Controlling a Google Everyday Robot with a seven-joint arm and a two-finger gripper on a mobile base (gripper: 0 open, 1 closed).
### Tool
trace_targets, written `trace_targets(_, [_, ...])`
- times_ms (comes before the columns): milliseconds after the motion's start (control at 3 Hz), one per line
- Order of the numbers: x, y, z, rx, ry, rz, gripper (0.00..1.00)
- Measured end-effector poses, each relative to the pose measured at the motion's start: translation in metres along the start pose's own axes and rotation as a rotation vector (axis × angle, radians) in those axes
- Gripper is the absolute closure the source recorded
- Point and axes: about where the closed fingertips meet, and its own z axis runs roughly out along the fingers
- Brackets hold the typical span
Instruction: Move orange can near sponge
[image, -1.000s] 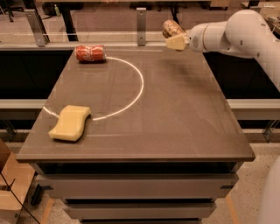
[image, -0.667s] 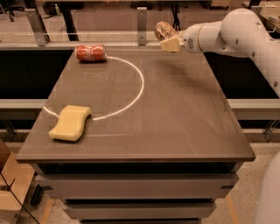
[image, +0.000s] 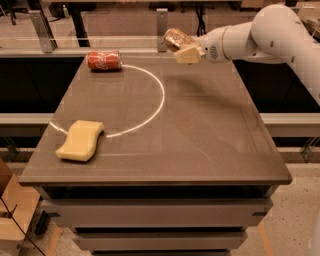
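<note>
Looking across the scene, you find the end effector (image: 183, 48) at the far edge of the tabletop (image: 215, 135), a little right of the middle. It sits at the tip of the white arm (image: 270, 32), which reaches in from the right. It is pinching the orange can (image: 174, 39). One pale finger (image: 190, 54) shows beneath and beside the can, pressed against its body. You cannot see the other finger behind the can.

The orange can is in the air, clear of the surface. It is tilted, with its upper end leaning toward the left and its copper-coloured side catching the light. A faint shadow lies on the tabletop below it and to the right.

The sponge (image: 81, 140) lies flat near the front left corner of the tabletop, well apart from the held can. Its pale yellow, wavy shape runs from front-left to back-right. Its far end touches a white arc (image: 161, 97) painted on the surface, which sweeps from the far left area round to the left edge.

A red cola can (image: 104, 60) lies on its side at the far left of the tabletop. It is just beside the upper end of the arc and well to the left of the end effector.
</note>
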Motion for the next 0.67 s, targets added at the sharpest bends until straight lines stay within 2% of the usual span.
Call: trace_targets(667, [-0.012,0.125,0.002,-0.296,-0.012,-0.109,1.00])
